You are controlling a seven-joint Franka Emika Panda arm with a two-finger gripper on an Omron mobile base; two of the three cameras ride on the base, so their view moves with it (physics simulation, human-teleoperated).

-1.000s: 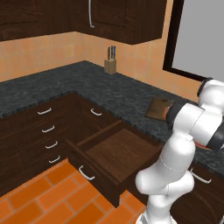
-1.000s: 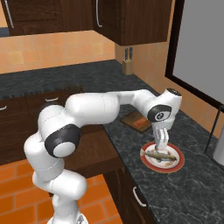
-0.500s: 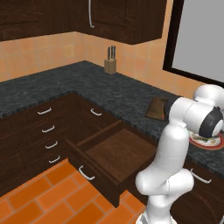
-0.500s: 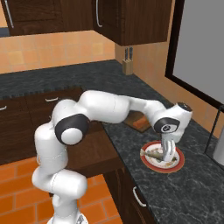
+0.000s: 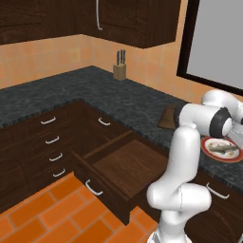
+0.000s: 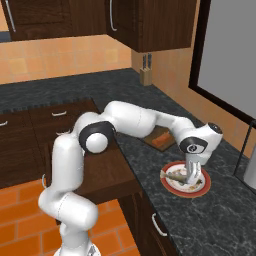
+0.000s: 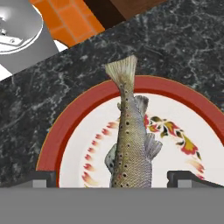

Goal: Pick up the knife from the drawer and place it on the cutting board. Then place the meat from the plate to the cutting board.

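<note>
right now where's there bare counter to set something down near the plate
Free: the dark counter on the near side of the plate, and the long stretch between the cutting board and the knife block. Crowded: the plate itself, where the open claw hangs over the meat, and the cutting board, which carries the knife.

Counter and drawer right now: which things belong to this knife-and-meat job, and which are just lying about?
Job:
meat, a fish on the plate
cutting board carrying the orange-handled knife
open drawer
gripper, open over the meat

Lying about:
knife block
narrower closed drawers
</note>
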